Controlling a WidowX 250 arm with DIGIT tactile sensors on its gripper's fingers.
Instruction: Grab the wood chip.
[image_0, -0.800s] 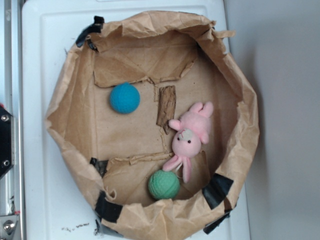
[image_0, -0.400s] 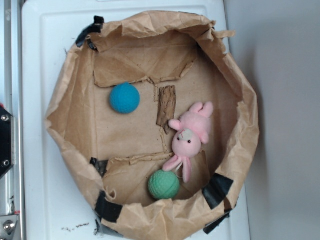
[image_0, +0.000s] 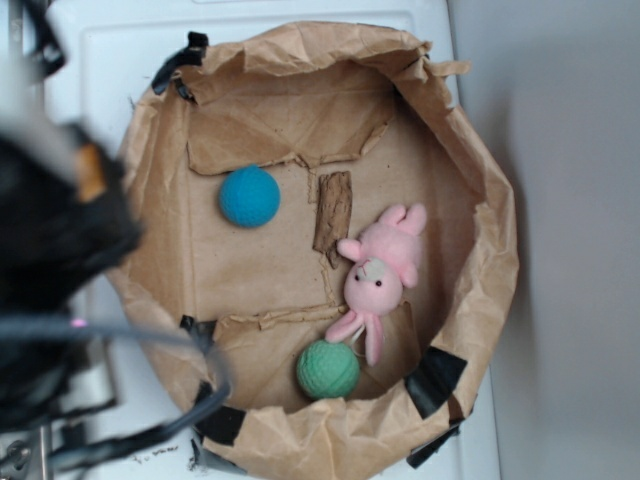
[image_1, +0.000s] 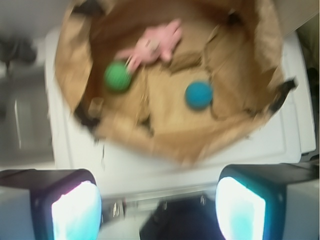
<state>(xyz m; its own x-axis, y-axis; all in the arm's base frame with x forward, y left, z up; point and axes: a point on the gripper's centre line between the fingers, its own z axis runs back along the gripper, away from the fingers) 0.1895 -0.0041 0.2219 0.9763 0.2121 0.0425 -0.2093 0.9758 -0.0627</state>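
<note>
the wood chip (image_0: 333, 211) lies flat in the paper bowl (image_0: 150, 200) between the blue ball (image_0: 249, 196) and the pink bunny (image_0: 383, 266), and the gripper (image_1: 157, 200), spread wide and far off, might grab the bunny's arm by mistake

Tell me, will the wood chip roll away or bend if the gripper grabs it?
Probably neither. The wood chip looks flat and lies flush on the paper floor, so it should stay put, unlike the round blue ball. Its rough, bark-like surface suggests it is stiff and not slippery. It looks thin, so likely light, perhaps crumbly at the edges.
</note>
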